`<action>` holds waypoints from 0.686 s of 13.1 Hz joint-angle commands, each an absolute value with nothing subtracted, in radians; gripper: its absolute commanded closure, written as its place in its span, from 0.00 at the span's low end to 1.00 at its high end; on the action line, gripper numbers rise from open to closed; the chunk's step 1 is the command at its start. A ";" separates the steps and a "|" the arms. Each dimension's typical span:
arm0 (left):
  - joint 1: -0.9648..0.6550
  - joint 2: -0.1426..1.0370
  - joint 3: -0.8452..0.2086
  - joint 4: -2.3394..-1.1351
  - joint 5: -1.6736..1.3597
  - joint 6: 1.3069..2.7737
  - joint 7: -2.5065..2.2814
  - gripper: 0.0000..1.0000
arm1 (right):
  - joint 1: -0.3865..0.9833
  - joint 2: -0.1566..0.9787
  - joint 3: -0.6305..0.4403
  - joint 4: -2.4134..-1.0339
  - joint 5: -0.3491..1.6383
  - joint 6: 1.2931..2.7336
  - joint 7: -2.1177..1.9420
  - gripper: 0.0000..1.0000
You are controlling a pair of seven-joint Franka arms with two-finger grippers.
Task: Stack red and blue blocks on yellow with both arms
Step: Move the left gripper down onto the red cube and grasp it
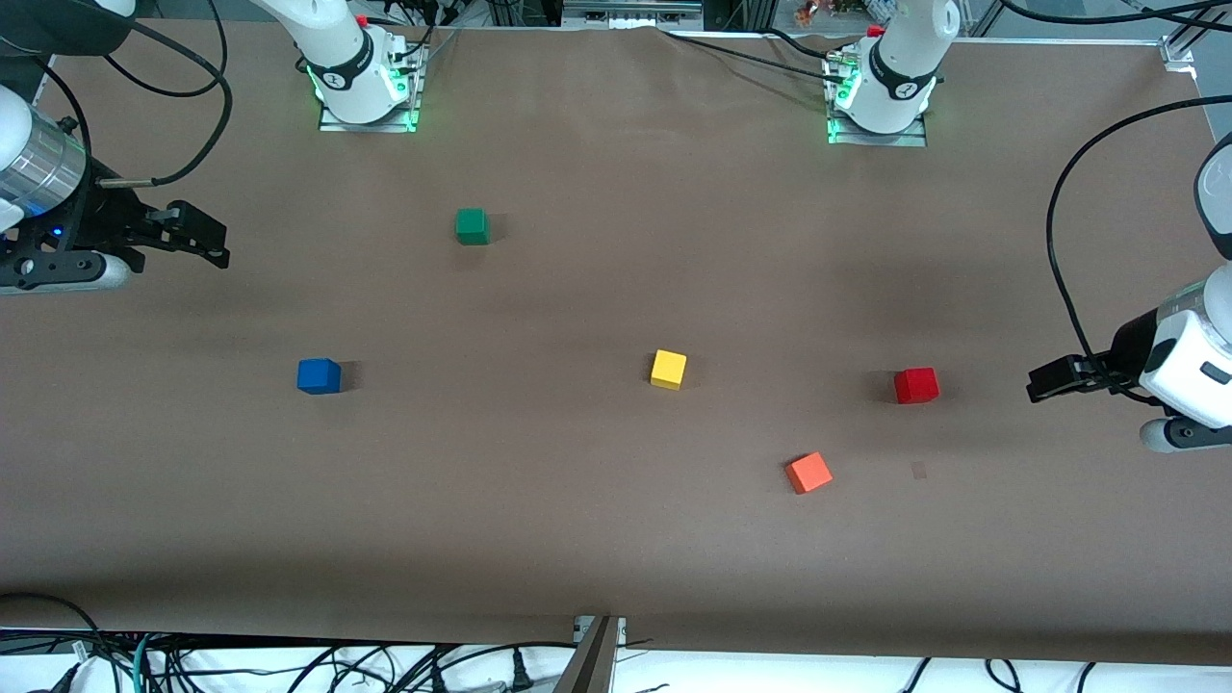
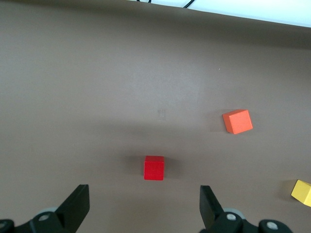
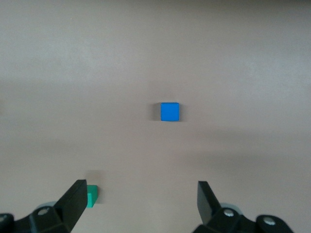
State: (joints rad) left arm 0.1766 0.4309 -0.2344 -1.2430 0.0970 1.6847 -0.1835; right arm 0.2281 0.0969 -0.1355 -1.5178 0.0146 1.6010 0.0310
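- The brown tabletop (image 1: 616,539) carries five small cubes, all lying apart from one another, none stacked.
- The yellow cube (image 1: 668,370) sits near the middle of the tabletop; only its corner shows in the left wrist view (image 2: 302,192).
- The red cube (image 1: 915,385) rests toward the left arm's end, about level with the yellow cube, and lies on the bare surface ahead of the left claw's fingers in the left wrist view (image 2: 154,168).
- The blue cube (image 1: 319,375) rests toward the right arm's end, well apart from the yellow cube; the right wrist view shows it on the surface (image 3: 169,111).
- An orange-red cube (image 1: 808,473) lies nearer to the front camera than the red and yellow cubes, between the two along the table, turned slightly askew (image 2: 237,121).
- A green cube (image 1: 472,226) sits nearer to the robots' bases than the blue cube, partly hidden by a finger in the right wrist view (image 3: 92,195).
- The left claw (image 1: 1044,378) hangs over the left arm's end of the tabletop, released, fingers spread wide and grasping nothing (image 2: 145,206).
- The right claw (image 1: 214,241) hangs over the right arm's end, likewise released and empty (image 3: 141,204).
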 commanded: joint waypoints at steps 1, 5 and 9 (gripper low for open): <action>0.175 0.425 -0.235 -1.227 0.095 1.661 -0.178 0.00 | 0.230 0.107 -0.138 -1.491 0.008 1.588 0.041 0.00; 0.181 0.446 -0.229 -1.181 0.087 1.667 -0.167 0.00 | 0.230 0.107 -0.138 -1.491 0.008 1.588 0.041 0.00; 0.178 0.524 -0.229 -1.219 0.094 1.683 -0.166 0.00 | 0.230 0.107 -0.138 -1.491 0.006 1.588 0.041 0.00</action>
